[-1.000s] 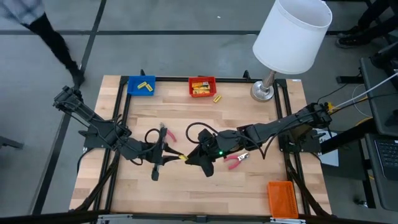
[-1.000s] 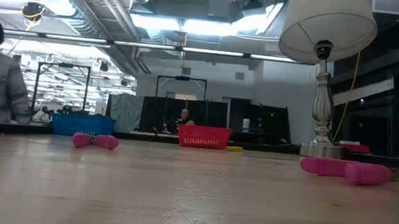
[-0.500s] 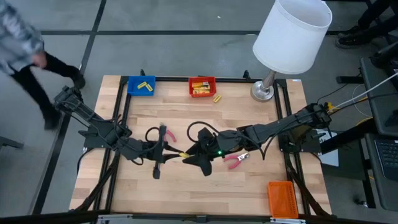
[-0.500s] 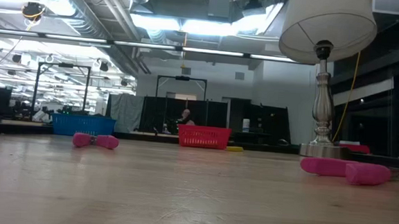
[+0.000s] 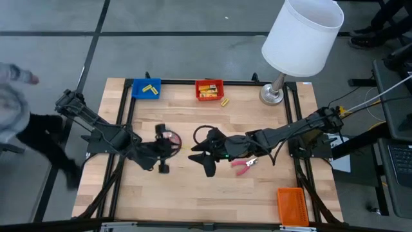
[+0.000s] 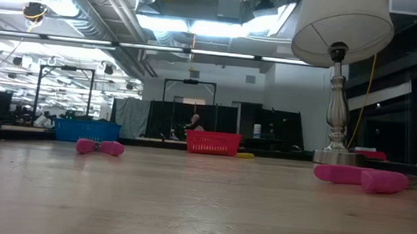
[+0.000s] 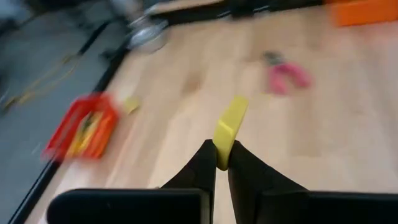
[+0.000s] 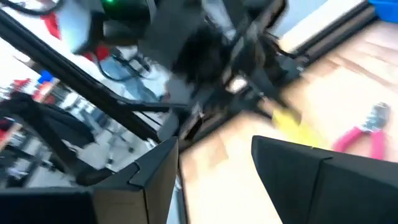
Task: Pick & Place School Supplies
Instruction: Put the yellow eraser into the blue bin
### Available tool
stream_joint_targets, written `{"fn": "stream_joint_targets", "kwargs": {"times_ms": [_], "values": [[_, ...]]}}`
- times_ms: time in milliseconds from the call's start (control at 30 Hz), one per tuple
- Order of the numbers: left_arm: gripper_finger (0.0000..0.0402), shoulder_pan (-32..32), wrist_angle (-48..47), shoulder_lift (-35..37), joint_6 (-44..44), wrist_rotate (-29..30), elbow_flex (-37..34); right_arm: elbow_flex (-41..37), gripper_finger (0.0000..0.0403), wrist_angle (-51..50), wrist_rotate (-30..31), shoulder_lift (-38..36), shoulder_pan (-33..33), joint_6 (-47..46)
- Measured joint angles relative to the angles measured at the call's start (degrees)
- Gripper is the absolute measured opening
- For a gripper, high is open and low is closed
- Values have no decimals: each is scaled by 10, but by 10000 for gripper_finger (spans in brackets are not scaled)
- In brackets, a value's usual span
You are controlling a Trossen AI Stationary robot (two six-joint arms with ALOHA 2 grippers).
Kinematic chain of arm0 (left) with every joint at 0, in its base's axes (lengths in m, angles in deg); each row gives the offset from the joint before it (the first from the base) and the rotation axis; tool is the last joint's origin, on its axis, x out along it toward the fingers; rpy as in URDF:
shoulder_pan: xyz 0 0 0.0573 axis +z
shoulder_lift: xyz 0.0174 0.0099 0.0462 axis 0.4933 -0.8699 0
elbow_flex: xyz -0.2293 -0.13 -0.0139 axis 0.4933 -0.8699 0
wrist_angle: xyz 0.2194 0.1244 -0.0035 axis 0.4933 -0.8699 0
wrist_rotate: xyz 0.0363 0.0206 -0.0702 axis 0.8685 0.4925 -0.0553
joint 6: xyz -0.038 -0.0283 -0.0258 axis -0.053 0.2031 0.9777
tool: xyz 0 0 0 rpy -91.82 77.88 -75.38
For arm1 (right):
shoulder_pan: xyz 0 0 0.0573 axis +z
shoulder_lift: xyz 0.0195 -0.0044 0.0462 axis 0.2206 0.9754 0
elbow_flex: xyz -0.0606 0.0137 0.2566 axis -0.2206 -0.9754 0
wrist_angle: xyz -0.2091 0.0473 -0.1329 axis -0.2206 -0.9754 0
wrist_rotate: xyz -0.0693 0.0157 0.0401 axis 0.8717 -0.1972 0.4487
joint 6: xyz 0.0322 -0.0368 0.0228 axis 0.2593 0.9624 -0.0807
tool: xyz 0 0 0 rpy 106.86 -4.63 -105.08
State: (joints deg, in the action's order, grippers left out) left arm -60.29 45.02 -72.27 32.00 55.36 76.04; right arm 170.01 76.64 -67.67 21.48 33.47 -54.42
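A white-shaded lamp [image 5: 301, 35] stands at the far right corner of the wooden table [image 5: 199, 200]. A blue tray [image 5: 146, 88] and a red tray [image 5: 209, 89] sit along the far edge, an orange tray [image 5: 291, 205] at the near right. A person [image 5: 16, 122] passes left of the table.

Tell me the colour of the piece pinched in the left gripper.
Yellow piece, clearest in the left wrist view.

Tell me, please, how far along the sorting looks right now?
Done: yellow items lie in the blue tray and red tray. In hand: the left gripper pinches a yellow packet; the right gripper is open. Left: two pink-handled pliers and a yellow piece beside the red tray.
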Motion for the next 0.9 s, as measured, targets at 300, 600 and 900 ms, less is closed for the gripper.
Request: {"fn": "stream_joint_targets", "kwargs": {"times_ms": [300, 600, 900], "values": [[17, 174, -233, 12, 286, 11, 0, 0, 210, -87, 36, -1, 40, -48], [16, 543, -217, 21, 154, -144, 0, 0, 210, -97, 124, -1, 79, -91], [16, 830, -147, -2, 62, -296, 0, 0, 210, -99, 213, -1, 115, -133]]}}
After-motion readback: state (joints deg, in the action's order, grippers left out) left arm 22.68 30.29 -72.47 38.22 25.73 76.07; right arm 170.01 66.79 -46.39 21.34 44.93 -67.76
